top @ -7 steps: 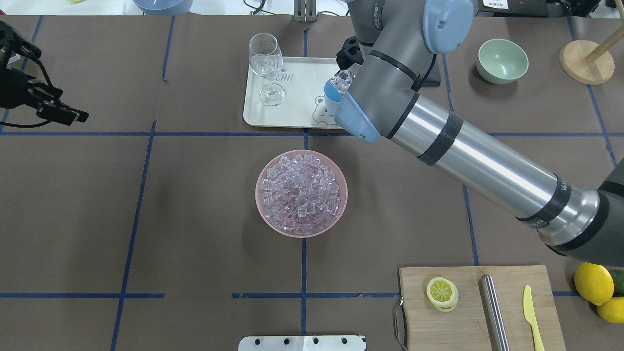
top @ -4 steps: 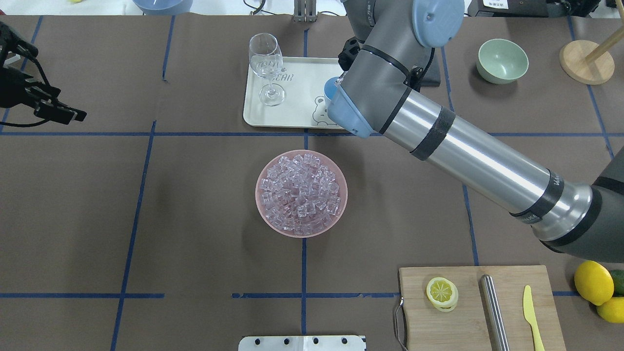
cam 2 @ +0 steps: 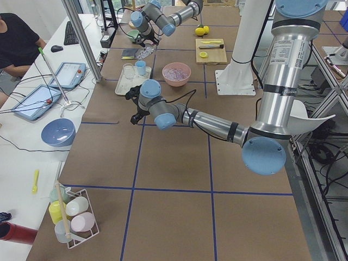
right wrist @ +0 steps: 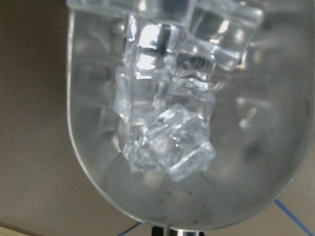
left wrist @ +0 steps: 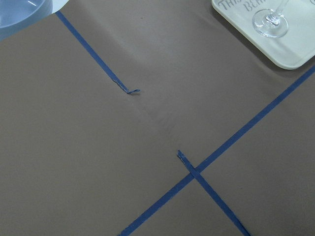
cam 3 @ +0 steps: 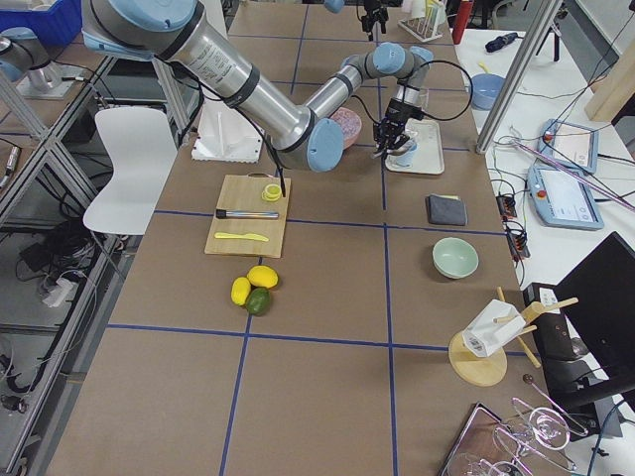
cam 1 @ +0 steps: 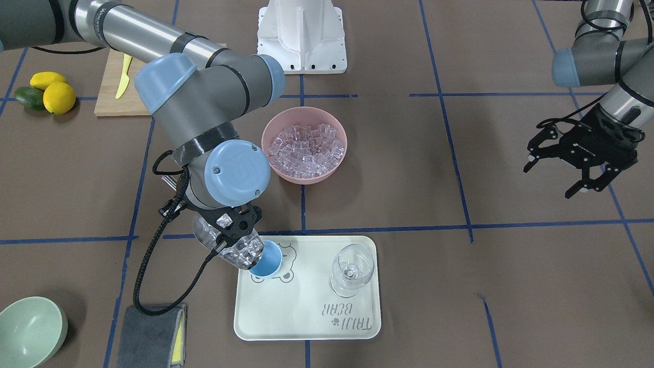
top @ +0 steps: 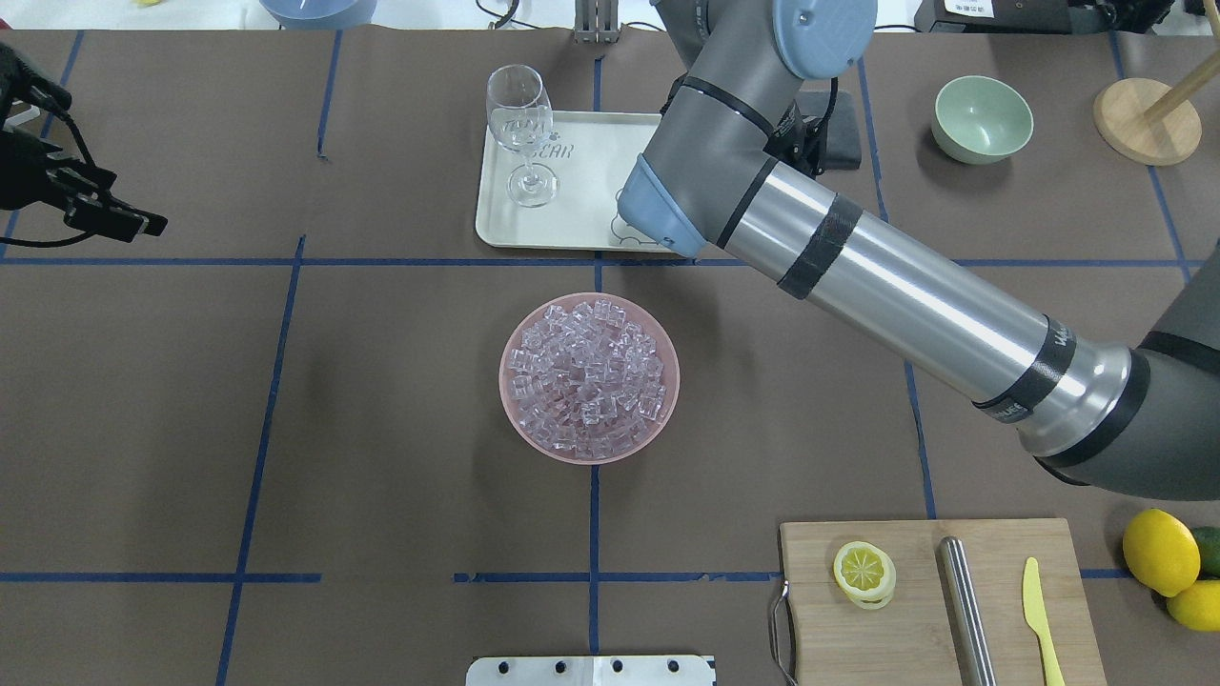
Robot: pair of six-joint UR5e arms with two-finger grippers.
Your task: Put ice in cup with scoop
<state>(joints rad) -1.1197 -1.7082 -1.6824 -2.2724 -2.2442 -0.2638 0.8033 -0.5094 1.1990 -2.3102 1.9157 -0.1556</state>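
Brown, blue-taped tabletop [cam 1: 460, 306], front-facing view: your right hand [cam 1: 232, 226] pinches the scoop [cam 1: 214, 244], ice [cam 1: 246, 253] in its trough, mouth tilted at the cup [cam 1: 271, 264] on the tray [cam 1: 306, 317]. Your left hand [cam 1: 554, 176] hangs spread, well apart. Overhead, the right arm [top: 858, 276] hides the cup. Right wrist: cubes piled in the scoop.

Bright even overhead light, soft shadows, blurred glaring ice [right wrist: 162, 137] close-up

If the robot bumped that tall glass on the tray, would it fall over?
Probably. The glass stands on a thin stem with a wide bowl on top, so it looks tippy. It is empty, so likely light. It looks thin and clear, so it might break.
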